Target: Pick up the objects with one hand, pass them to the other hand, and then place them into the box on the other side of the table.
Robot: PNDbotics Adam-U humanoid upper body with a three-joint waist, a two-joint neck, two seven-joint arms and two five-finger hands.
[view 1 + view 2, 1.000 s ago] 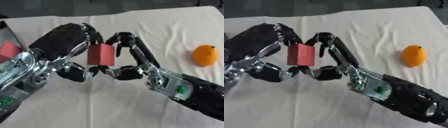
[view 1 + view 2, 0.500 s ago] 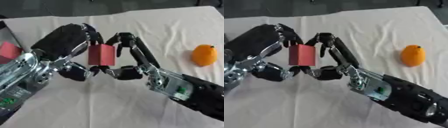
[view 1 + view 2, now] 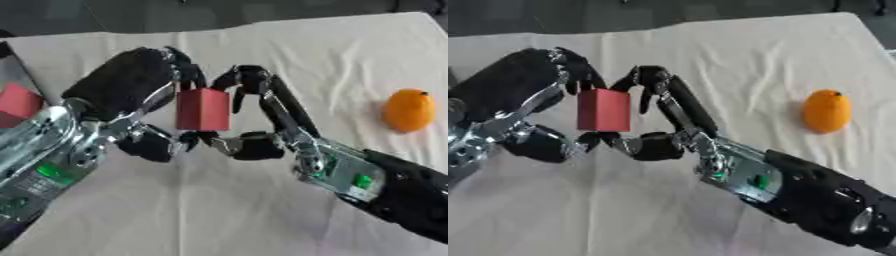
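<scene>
We are in the middle of the handover. A red block (image 3: 202, 109) hangs above the table (image 3: 350, 55), held between our two hands near the centre of the cloth. Our left hand (image 3: 131, 85) comes in from the left, its fingers curled over the block's top edge and its thumb underneath. Our right hand (image 3: 262, 115) reaches in from the lower right, with its fingers arched over the block's upper right corner and its thumb closing in at the bottom edge. Both hands look curled onto the block, so we judge that neither has let go yet; which one bears the weight we cannot tell.

At the far left edge of the left eye view we see another red block (image 3: 17, 102) lying beside a dark wall, which may be a box (image 3: 19, 75). If so, one piece may already be delivered, though we cannot be sure of that. An orange (image 3: 409, 110) sits on the cloth well to the right, apart from both hands and untouched.

So the pick-up of this block looks done and the pass is under way. Left to do, as we judge it: one hand releases, the other carries the block to the box on its side, and then the orange goes through the same route.
</scene>
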